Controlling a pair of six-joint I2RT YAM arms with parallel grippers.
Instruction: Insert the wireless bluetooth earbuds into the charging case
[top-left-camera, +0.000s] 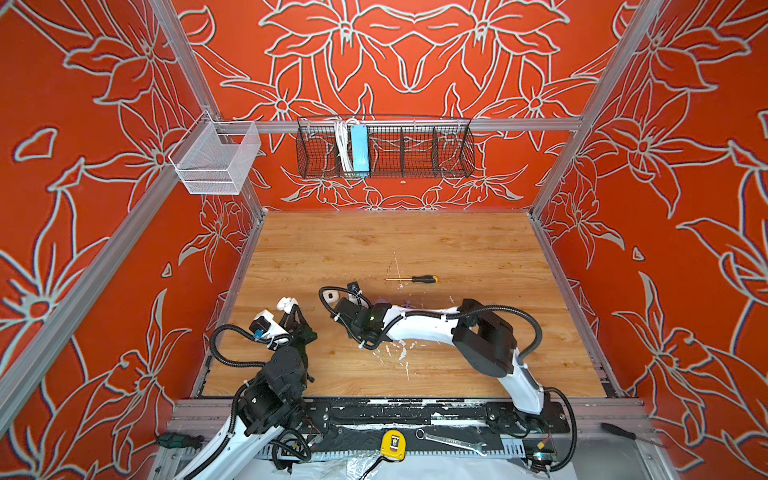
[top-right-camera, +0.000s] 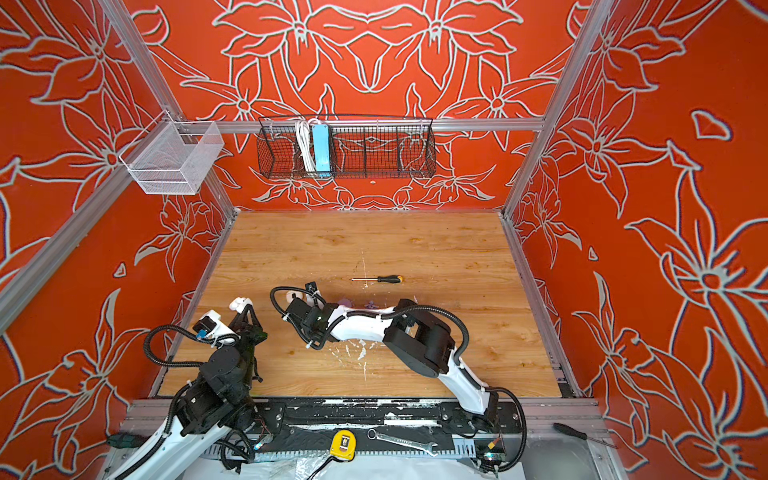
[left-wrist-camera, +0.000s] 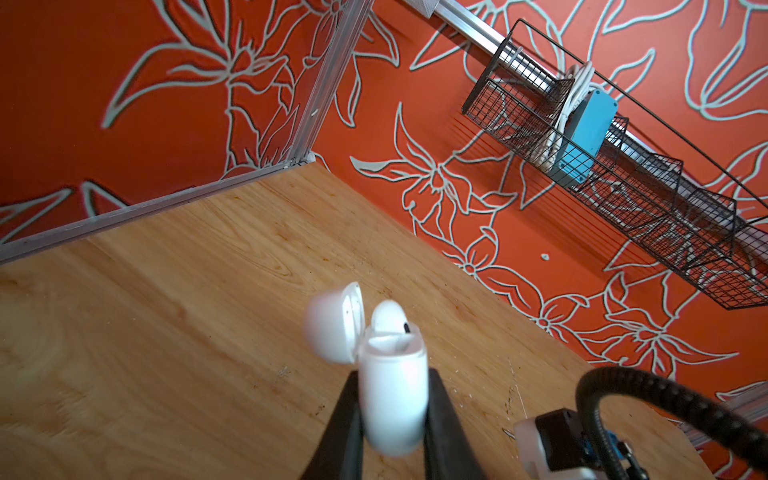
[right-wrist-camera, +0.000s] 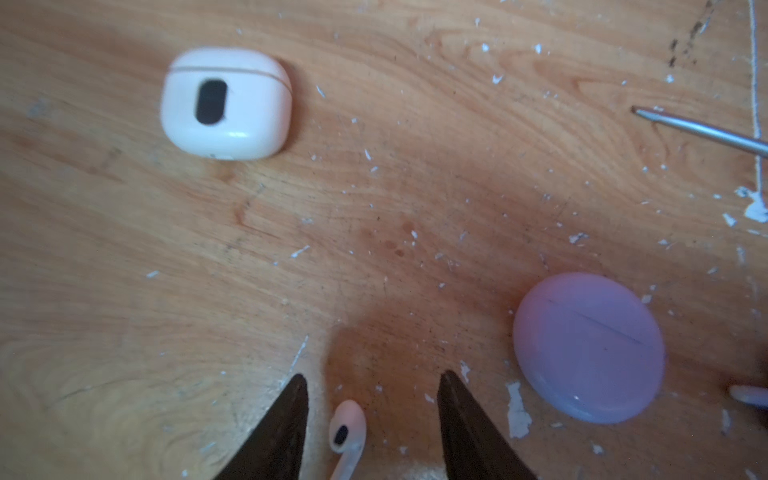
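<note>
Just between the two dark fingers of the right gripper (right-wrist-camera: 373, 375), a white earbud (right-wrist-camera: 347, 432) lies on the wooden table (right-wrist-camera: 124, 291) with its dark oval patch facing up. Its stem runs out of the right wrist view, so the end cannot be seen. The jaws stand apart on either side of it, and neither finger touches it.

A second white earbud (left-wrist-camera: 388, 318) sits in the open white charging case (left-wrist-camera: 392, 399). Only its rounded head and a dark spot show above the rim, and blur hides the inside of the case beside it. The lid (left-wrist-camera: 332, 322) is hinged back. The left gripper (left-wrist-camera: 393, 374) is clamped on the case body, near the left wall. Whether the case's bottom touches the table cannot be told.

Farther out on the table, a closed white case (right-wrist-camera: 226, 104) with a dark oval on its face lies well apart from the loose earbud. A round lilac case (right-wrist-camera: 588, 347), also closed, lies near one finger of the right gripper. Just beside it, a pale stem (right-wrist-camera: 748, 395) is cut off by the frame edge. A screwdriver (right-wrist-camera: 702, 131) shows only its metal shaft in that view. In both top views the right arm (top-left-camera: 419, 328) covers its own fingertips and most of the lilac pieces.
</note>
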